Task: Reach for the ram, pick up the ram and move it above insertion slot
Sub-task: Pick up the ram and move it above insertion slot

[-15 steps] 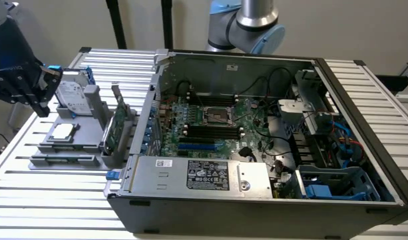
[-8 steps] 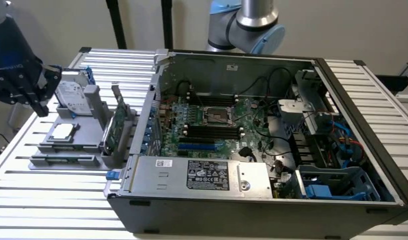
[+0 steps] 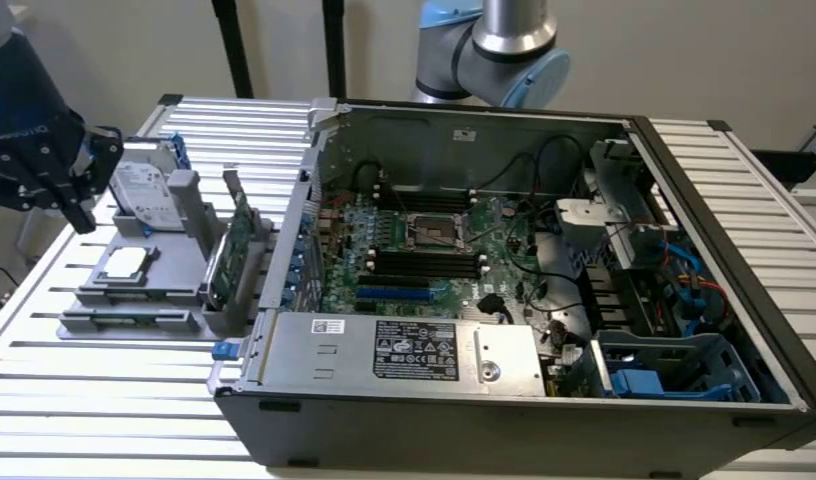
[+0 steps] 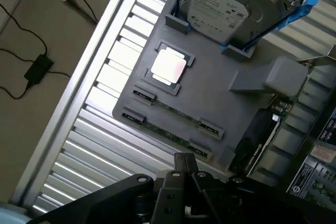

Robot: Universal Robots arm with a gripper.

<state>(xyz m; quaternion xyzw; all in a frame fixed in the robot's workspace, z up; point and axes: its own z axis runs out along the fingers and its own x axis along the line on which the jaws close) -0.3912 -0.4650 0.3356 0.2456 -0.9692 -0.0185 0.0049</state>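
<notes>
The ram (image 4: 173,113) is a thin green stick lying flat in the grey holder (image 4: 220,82), with a second such stick (image 4: 165,134) beside it. In the exterior view the ram (image 3: 128,318) lies along the holder's front edge. My gripper (image 4: 185,160) hangs above the holder's edge near the sticks, its fingers together and empty. In the exterior view the gripper (image 3: 72,208) is at the far left, above and beside the holder, apart from the ram. The black insertion slots (image 3: 422,262) lie on the motherboard inside the open computer case.
The holder also carries a silver hard drive (image 4: 220,6) in blue rails, a square processor (image 4: 169,66) and an upright green expansion card (image 3: 228,255). The open case (image 3: 728,300) with cables and a drive cage stands to the exterior view's right. A slatted metal table (image 3: 115,400) lies below.
</notes>
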